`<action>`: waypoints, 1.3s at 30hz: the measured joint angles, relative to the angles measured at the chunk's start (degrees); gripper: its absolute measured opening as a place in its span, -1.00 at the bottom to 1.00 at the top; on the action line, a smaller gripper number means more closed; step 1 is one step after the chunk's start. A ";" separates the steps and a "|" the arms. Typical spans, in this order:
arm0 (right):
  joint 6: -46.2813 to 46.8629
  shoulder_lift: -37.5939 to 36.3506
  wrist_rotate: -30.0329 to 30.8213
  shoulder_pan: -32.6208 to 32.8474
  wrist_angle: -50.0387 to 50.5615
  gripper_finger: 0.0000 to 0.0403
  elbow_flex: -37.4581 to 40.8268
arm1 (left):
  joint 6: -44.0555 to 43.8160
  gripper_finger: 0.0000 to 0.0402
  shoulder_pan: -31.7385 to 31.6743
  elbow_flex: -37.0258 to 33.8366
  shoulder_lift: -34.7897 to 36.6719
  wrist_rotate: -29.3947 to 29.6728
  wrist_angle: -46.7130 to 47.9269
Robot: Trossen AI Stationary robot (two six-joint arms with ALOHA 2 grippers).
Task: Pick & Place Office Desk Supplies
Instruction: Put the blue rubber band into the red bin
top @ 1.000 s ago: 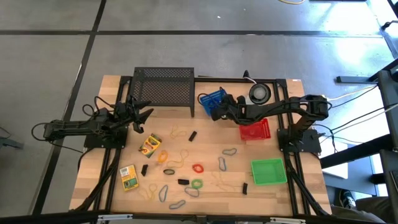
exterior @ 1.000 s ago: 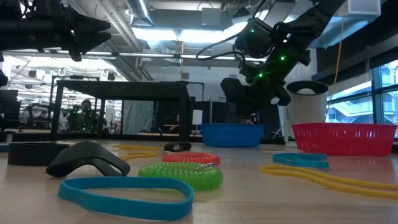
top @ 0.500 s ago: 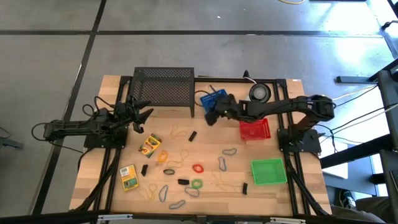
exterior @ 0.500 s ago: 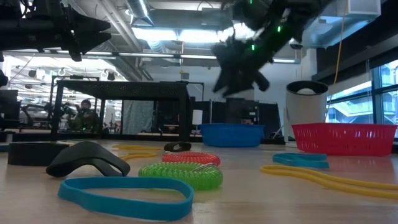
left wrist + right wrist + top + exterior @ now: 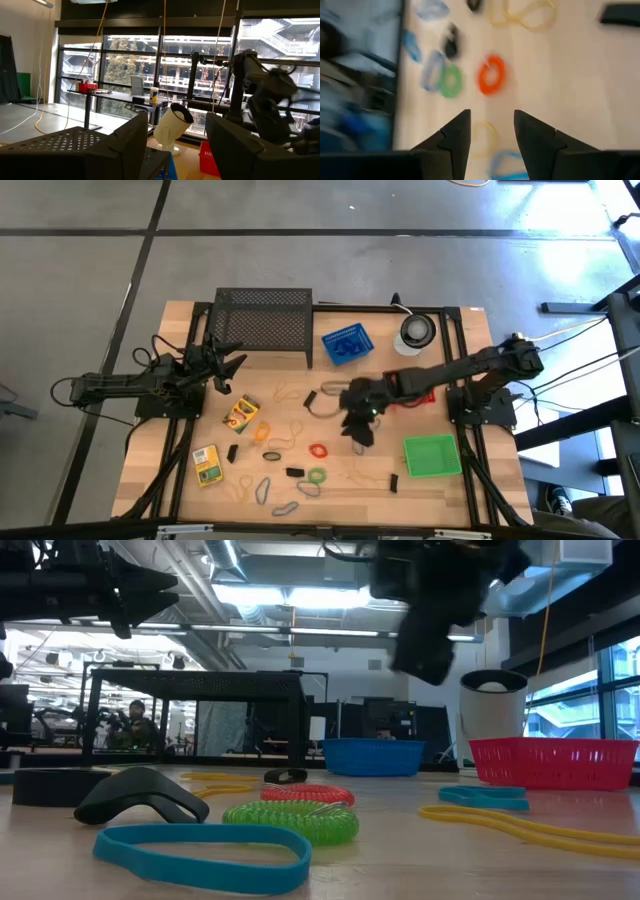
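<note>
Office desk supplies lie scattered over the wooden table (image 5: 150,470), mostly across its near half: rubber-band loops in several colours, small black clips and two yellow-green crayon boxes. One crayon box (image 5: 241,413) sits just in front of the left arm's base, the other (image 5: 206,464) nearer the table's front left corner. A red coiled band (image 5: 318,450) and a green coiled band (image 5: 316,476) lie close together near the middle, with a blue rubber band (image 5: 200,855) closest to the low camera.

The right gripper (image 5: 358,428) reaches out over the middle of the table, above the loose bands. Its wrist camera looks down at a slant between its two dark fingers (image 5: 454,136), which stand apart with nothing between them; the red and green bands show just ahead of them. It seems to be lining up over the pile to choose the next item.

The left gripper (image 5: 224,366) waits at the table's left edge, beside the black wire-mesh rack (image 5: 263,323), fingers part open and empty, kept clear of the working arm.

Sorting containers stand along the right side, likely within easy reach of the right arm: a blue basket (image 5: 344,346) at the back, a red basket (image 5: 552,762) partly hidden under the arm, and a green tray (image 5: 432,456) near the front. A white cylinder with a dark rim stands at the back
</note>
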State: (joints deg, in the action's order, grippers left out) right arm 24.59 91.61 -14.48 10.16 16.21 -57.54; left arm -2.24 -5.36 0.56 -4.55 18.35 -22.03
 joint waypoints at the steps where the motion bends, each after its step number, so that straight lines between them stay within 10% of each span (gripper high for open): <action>1: -1.09 0.01 2.72 1.12 1.33 -0.25 0.01 | 0.00 -0.03 0.01 0.00 0.00 0.00 0.01; 7: -9.86 0.01 14.75 5.33 8.14 -0.25 0.01 | 0.00 -0.03 0.01 0.00 0.00 0.00 0.01; 39: -11.59 12.50 19.36 6.07 18.03 -0.25 -0.29 | 0.00 -0.04 0.00 0.00 -0.01 0.00 0.09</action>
State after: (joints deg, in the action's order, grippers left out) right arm 13.00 104.11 4.88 16.23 34.24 -57.83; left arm -2.24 -5.37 0.56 -4.56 18.35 -21.94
